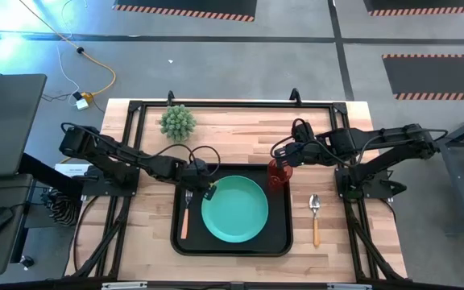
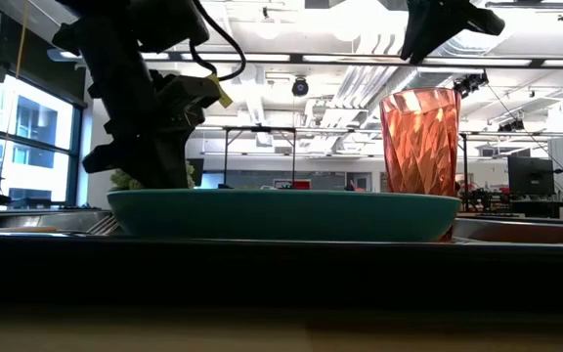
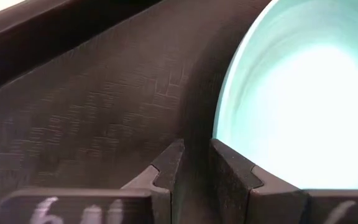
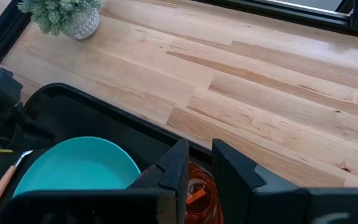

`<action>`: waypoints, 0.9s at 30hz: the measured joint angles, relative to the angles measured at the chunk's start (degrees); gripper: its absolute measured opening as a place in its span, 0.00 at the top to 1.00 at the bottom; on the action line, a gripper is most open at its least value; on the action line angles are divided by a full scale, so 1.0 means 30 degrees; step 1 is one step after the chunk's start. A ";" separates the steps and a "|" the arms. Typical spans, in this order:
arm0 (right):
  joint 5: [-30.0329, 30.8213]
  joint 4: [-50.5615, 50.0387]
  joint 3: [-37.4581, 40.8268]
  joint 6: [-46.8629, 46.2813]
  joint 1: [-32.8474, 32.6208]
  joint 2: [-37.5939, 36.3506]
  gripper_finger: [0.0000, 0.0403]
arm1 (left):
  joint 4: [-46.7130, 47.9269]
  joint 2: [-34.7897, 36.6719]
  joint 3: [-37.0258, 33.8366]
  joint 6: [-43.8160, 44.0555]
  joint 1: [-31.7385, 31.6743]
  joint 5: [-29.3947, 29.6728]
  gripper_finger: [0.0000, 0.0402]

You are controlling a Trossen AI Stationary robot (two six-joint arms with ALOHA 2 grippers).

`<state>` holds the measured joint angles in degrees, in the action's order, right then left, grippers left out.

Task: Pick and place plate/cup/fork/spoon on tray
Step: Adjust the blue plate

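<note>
Plant (image 1: 177, 121) at the counter's (image 1: 240, 133) far left, then the left end effector (image 1: 208, 191) low over the tray (image 1: 279, 242), fingers nearly together and empty, just beside the plate's (image 1: 234, 209) rim. Fork (image 1: 186, 213) lies in the tray left of the plate. Right end effector (image 1: 281, 160) hovers above the cup (image 1: 278, 175), which stands at the tray's far right edge; fingers close together, gripping nothing visible. Spoon (image 1: 315, 217) waits on bare wood, right of the tray. Plate, fork and cup appear placed; the spoon looks next, calling for the right arm to swing out and descend on its handle. No legible writing shows.
</note>
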<state>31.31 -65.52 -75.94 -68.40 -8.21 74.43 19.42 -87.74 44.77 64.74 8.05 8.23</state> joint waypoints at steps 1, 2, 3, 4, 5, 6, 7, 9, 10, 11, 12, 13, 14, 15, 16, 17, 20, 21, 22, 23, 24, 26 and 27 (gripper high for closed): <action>0.0000 0.0000 0.0000 0.0000 -0.0007 -0.0007 0.84 | -0.0012 0.0000 0.0000 0.0138 0.0000 -0.0001 0.84; 0.0000 0.0000 0.0000 0.0000 -0.0007 -0.0007 0.84 | -0.0026 0.0000 0.0000 0.0231 0.0000 0.0001 0.84; 0.0007 0.0000 0.0000 0.0014 -0.0007 -0.0007 0.84 | -0.0028 0.0000 0.0000 0.0260 0.0000 0.0008 0.84; 0.0007 -0.0001 0.0000 0.0029 -0.0007 -0.0007 0.84 | -0.0035 0.0000 0.0000 0.0254 0.0000 0.0015 0.84; 0.0007 0.0000 0.0000 0.0029 -0.0007 -0.0007 0.84 | -0.0035 0.0000 0.0000 0.0244 -0.0007 0.0033 0.84; 0.0007 -0.0007 0.0000 0.0029 -0.0007 -0.0007 0.84 | -0.0035 0.0000 0.0000 0.0246 -0.0007 0.0094 0.84; 0.0007 -0.0006 0.0000 0.0029 -0.0006 -0.0007 0.84 | -0.0035 0.0000 0.0000 0.0277 -0.0007 0.0161 0.84; 0.0052 -0.0003 0.0000 0.0029 -0.0007 -0.0007 0.84 | -0.0074 0.0000 0.0000 0.0393 -0.0007 0.0377 0.84; 0.0058 0.0000 0.0000 0.0029 -0.0007 -0.0007 0.84 | -0.0155 0.0000 0.0000 0.0412 -0.0007 0.0423 0.84; 0.0058 0.0000 0.0000 0.0029 -0.0007 -0.0007 0.84 | -0.0298 0.0000 0.0000 0.0412 -0.0007 0.0432 0.84; 0.0058 0.0000 0.0000 0.0035 0.0000 -0.0007 0.84 | -0.0483 0.0000 0.0000 0.0412 -0.0007 0.0438 0.84; 0.0058 0.0000 0.0000 0.0029 -0.0007 -0.0007 0.84 | -0.0653 0.0000 0.0000 0.0412 -0.0007 0.0438 0.84; 0.0058 0.0000 0.0000 0.0036 -0.0007 -0.0007 0.84 | -0.0764 0.0000 0.0000 0.0412 -0.0007 0.0438 0.84; 0.0058 0.0000 0.0000 0.0036 -0.0002 -0.0007 0.84 | -0.0806 0.0000 0.0000 0.0399 -0.0007 0.0438 0.84; 0.0058 0.0000 0.0000 0.0034 -0.0007 -0.0007 0.84 | -0.0770 0.0000 0.0000 0.0377 -0.0007 0.0438 0.84; 0.0062 0.0000 0.0000 0.0040 -0.0003 -0.0007 0.84 | -0.0634 0.0000 0.0000 0.0319 -0.0007 0.0450 0.84; 0.0066 0.0000 0.0000 0.0109 -0.0002 -0.0007 0.84 | 0.0030 0.0023 0.0000 0.0224 -0.0071 0.0521 0.84; 0.0066 -0.0001 0.0006 0.0110 -0.0007 -0.0007 0.84 | 0.0199 0.0104 0.0000 0.0170 -0.0090 0.0570 0.84; 0.0066 -0.0007 0.0000 0.0109 0.0000 -0.0007 0.84 | 0.0282 0.0147 0.0000 0.0021 -0.0102 0.0720 0.84; 0.0066 -0.0007 0.0000 0.0109 0.0000 -0.0007 0.84 | 0.0265 0.0153 0.0000 -0.0123 -0.0106 0.0879 0.84; 0.0059 -0.0007 0.0007 0.0109 -0.0006 -0.0007 0.84 | 0.0335 0.0146 0.0000 -0.0127 -0.0109 0.1026 0.84; 0.0054 -0.0007 0.0007 0.0117 0.0000 -0.0007 0.84 | 0.0424 0.0146 0.0000 -0.0122 -0.0180 0.1179 0.84; 0.0051 -0.0007 0.0007 0.0115 -0.0005 -0.0007 0.84 | 0.0460 0.0146 0.0000 -0.0079 -0.0182 0.1153 0.84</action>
<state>31.46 -65.54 -75.92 -68.06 -8.22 74.41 20.80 -87.31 44.77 64.50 7.51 11.69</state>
